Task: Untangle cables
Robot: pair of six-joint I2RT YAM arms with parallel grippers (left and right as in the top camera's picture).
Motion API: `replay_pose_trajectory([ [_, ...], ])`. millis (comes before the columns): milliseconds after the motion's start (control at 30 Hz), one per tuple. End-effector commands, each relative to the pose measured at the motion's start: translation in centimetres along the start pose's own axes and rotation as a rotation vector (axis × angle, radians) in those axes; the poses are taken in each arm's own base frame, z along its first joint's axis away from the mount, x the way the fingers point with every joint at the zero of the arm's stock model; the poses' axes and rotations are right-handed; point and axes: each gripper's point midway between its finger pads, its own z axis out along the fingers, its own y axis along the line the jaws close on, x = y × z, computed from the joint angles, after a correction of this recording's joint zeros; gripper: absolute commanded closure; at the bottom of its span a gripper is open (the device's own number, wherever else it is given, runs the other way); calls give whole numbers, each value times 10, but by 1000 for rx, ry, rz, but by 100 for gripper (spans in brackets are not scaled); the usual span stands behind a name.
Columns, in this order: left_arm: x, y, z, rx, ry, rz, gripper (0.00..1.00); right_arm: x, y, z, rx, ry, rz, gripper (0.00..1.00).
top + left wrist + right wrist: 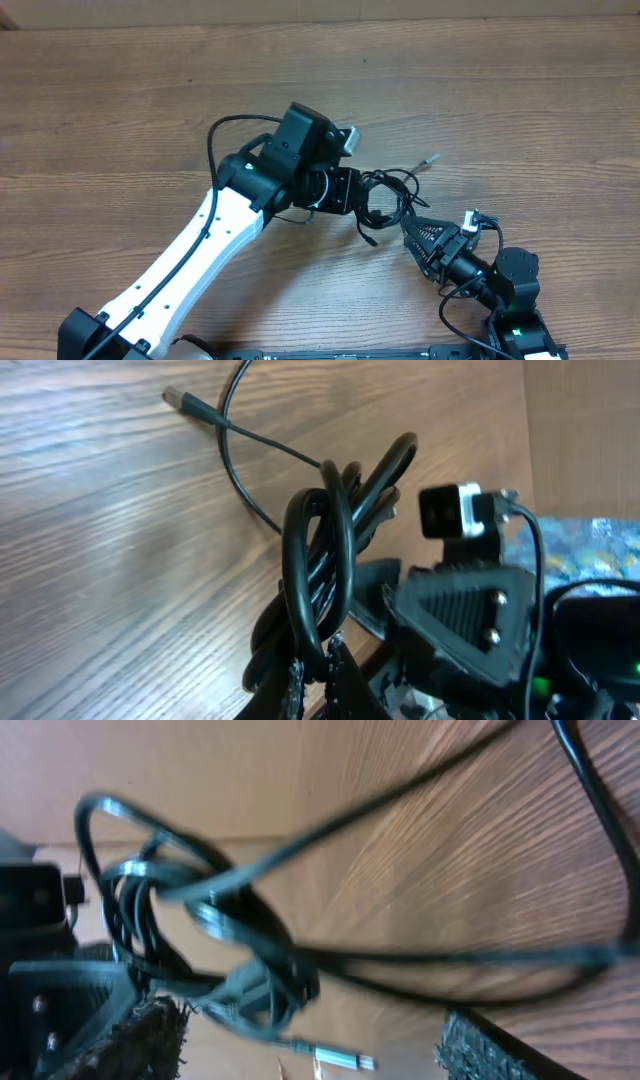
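A wooden table (120,110) fills the overhead view, its brown grain running from 9 to 3 o'clock (a paler band crosses the far edge at 12). Just right of centre is a knot of thin black cables (385,195); it is held up off the wood. One strand trails toward 1 o'clock, its pale plug end (432,158) sticking out in the air above the wood.

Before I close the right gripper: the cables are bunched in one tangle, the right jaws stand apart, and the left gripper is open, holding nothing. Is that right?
Not quite. The left gripper is shut on the cables, pinching the looped bundle, as the left wrist view shows. The rest holds: the cables are bunched in one tangle, and the right gripper has its jaws apart.
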Motion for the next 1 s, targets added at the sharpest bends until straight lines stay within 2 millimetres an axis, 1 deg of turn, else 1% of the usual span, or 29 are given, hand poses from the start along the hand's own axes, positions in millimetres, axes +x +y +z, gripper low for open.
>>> replay_pose_trajectory([
  [0,1,-14,1,40,11,3,96,-11,-6,0,18,-68,15,22],
  [133,3,-17,2,44,17,-8,96,-11,-6,0,19,-68,18,25],
  [233,4,-19,3,48,19,-40,96,-10,-6,0,18,-66,18,31],
  [300,4,-25,4,65,22,-53,96,-10,-6,0,18,-66,18,33],
  [433,4,-38,8,95,15,-78,96,-10,-6,0,18,-66,18,34],
  [500,4,-46,11,112,10,-82,96,-10,-6,0,18,-66,18,37],
  [667,12,-50,13,119,41,-93,96,-13,-7,0,21,-82,16,46],
  [700,14,-50,13,118,51,-98,96,-14,-7,0,23,-89,16,49],
  [767,18,-47,13,106,67,-111,96,-17,-7,-1,25,-104,17,58],
  [800,20,-46,13,105,75,-116,96,-18,-7,-1,26,-109,17,65],
  [833,21,-48,12,117,83,-117,96,-18,-8,-1,27,-112,11,75],
  [900,22,-54,11,152,99,-148,96,-18,-8,-1,28,-112,-11,85],
  [967,18,-59,9,179,100,-227,96,-18,-8,-1,31,-110,-53,93],
])
